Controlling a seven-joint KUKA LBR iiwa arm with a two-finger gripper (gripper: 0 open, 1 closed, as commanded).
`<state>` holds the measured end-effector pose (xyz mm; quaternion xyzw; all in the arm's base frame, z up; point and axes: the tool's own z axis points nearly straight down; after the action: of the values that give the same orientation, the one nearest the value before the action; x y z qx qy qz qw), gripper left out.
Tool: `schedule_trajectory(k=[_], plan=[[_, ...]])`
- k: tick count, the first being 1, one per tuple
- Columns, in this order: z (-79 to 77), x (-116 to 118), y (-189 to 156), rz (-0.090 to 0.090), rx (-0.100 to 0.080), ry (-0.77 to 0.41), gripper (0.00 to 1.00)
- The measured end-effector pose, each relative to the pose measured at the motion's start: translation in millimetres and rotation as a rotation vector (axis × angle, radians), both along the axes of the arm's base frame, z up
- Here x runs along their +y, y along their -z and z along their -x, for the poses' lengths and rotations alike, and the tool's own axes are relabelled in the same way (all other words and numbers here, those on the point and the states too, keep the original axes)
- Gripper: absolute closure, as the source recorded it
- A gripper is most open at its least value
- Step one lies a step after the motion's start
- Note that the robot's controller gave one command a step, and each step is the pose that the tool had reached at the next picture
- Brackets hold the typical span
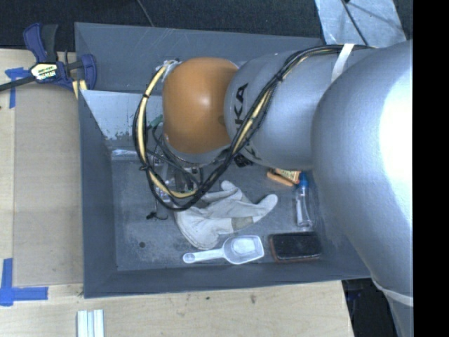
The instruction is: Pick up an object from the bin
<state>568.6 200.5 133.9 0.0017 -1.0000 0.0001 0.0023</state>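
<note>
My gripper (177,179) hangs low in the left middle of the bin, under the arm's wrist and ringed by cables. Its lower end stands just above and left of a crumpled white glove (223,213) on the bin floor. In front of the glove lies a clear plastic scoop (233,249), its handle pointing left. I see nothing held by the gripper.
At the bin's front right lies a flat black rectangular thing (296,246). Behind it stands a small clear bottle with a blue cap (302,203), and an orange stick-like thing (283,178) pokes out from under the arm. The arm covers the bin's back right.
</note>
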Motion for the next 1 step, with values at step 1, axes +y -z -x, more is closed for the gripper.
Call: schedule_trajectory(k=[1], plan=[[-1.6, -0.9, -4.9, -0.002, -0.007, 0.002, 0.00]])
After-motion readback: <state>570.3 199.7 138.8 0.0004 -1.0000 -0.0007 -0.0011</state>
